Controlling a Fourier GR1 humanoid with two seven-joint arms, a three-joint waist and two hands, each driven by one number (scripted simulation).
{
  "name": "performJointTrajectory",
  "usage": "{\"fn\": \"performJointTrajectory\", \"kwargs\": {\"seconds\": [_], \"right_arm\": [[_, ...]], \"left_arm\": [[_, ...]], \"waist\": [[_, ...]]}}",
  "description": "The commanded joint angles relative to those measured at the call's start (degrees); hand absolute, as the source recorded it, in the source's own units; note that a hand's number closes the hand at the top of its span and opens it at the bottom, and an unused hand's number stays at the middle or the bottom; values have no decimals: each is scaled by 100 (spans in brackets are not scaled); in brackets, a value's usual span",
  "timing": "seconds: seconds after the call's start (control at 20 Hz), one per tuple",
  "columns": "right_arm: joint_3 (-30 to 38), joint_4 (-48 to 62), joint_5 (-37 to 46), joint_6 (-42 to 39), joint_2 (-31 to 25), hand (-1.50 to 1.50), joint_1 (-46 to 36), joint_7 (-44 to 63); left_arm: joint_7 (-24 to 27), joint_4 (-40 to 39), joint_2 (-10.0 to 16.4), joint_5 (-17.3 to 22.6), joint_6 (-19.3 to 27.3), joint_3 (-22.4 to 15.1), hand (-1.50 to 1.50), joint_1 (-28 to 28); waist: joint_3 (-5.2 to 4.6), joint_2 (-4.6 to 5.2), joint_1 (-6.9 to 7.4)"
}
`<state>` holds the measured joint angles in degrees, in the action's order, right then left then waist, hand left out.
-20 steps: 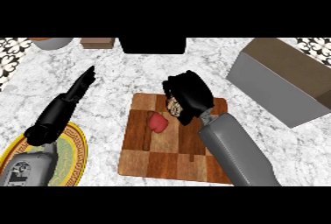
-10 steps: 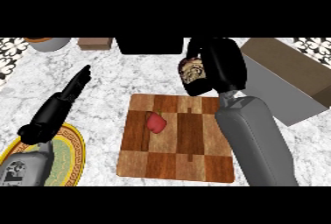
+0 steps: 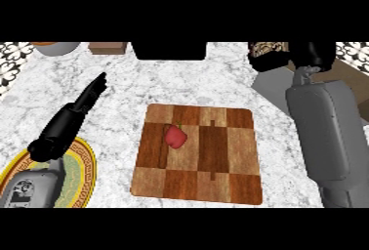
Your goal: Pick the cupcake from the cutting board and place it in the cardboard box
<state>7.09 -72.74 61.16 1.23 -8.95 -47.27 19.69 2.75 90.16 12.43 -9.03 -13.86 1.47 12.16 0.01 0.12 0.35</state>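
Holding the cupcake (image 3: pixel 268 48) up past the far right corner of the cutting board (image 3: pixel 198 151), the right robot hand (image 3: pixel 308 56) has its fingers curled around it, so only the patterned wrapper shows beside the black fingers. The cupcake is off the board and sits above the near edge of the cardboard box (image 3: pixel 268 90), which lies to the right of the board and is partly hidden by the grey forearm. A small red item (image 3: pixel 175 136) lies on the board, left of its middle, and it is not part of the job

The pick looks done and the carry to the box is the step in hand. The next move calls for bringing the cupcake further right from the board until it is over the open inside of the box instead of its wall, then lowering it and uncurling the fingers only once it is down inside. How deep the box is cannot be told, because the forearm covers most of it

The left robot hand (image 3: pixel 86 97) rests to the left of the board with its fingers straight and holds nothing. A yellow plate (image 3: pixel 81 166) sits on the counter (image 3: pixel 130 83) off the board's near left side
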Motion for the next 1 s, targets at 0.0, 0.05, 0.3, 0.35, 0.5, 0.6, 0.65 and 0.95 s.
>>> {"fn": "performJointTrajectory", "kwargs": {"seconds": [0.0, 0.05, 0.3, 0.35, 0.5, 0.6, 0.65, 0.95], "right_arm": [[406, 638, -50, -194, -789, 150, -320, -298], [356, 1088, 55, -90, -796, 150, -386, -382], [483, 1976, -248, -1202, -1267, 150, -341, -659], [620, 2366, -291, -1259, -1536, 150, -391, -887], [653, 2785, -393, -1620, -1770, 150, -492, -1166], [700, 3310, -428, -1650, -1851, 150, -679, -1416], [545, 3275, -358, -1834, -1919, 150, -454, -1593], [472, 4260, -321, -2422, -2362, -150, -545, -2389]], "left_arm": [[228, -46, 81, 40, -101, 85, 0, -147], [-268, 262, 24, 63, -68, 34, 0, 89], [52, -290, -101, -121, 62, -36, 0, 209], [55, -58, -128, -139, 103, -70, 0, 59], [109, 48, -28, 4, -67, 20, 0, -108], [-101, 120, 211, 238, -337, 222, 0, 45], [17, -111, -27, -18, -68, 43, 0, 138], [-63, -11, -33, 33, -71, 99, 0, 336]], "waist": [[-2, 6, 23], [1, 10, 55], [-2, 31, 10], [2, 43, 93], [0, 20, 83], [3, 32, 121], [1, 28, 47], [6, 37, 102]]}}
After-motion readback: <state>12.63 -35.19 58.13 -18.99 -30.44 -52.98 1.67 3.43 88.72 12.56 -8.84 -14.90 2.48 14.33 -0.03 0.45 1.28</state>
